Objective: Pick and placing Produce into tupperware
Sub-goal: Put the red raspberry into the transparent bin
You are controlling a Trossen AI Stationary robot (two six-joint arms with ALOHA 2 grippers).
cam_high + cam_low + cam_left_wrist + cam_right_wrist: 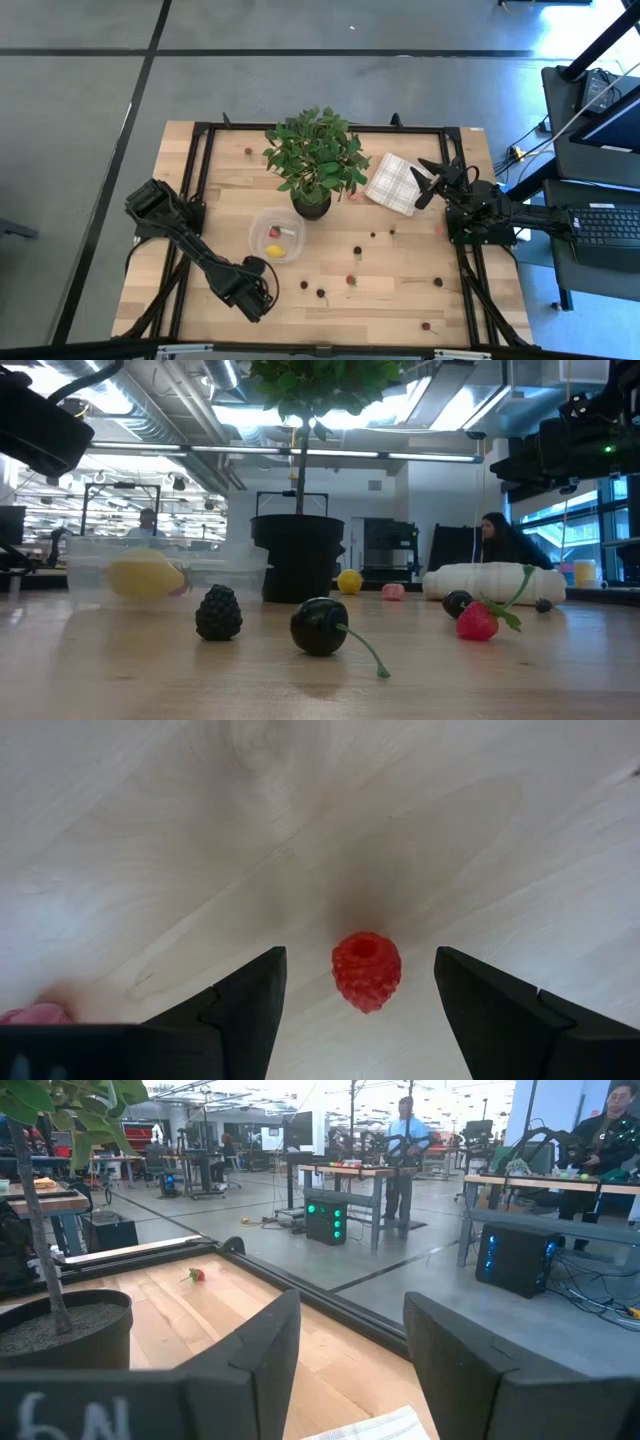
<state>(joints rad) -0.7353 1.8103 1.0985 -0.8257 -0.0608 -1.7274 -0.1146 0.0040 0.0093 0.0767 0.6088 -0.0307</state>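
Here, a small red raspberry [366, 970] is framed between the spread fingers of the left gripper [256, 298], lying on the table directly beneath it and not yet grasped. Two pieces, one yellow and one red, are counted inside the clear round plastic tupperware [277, 237]; roughly ten are seen still scattered. The right gripper [436, 180] is held open, idle, over the white checked cloth [392, 183].
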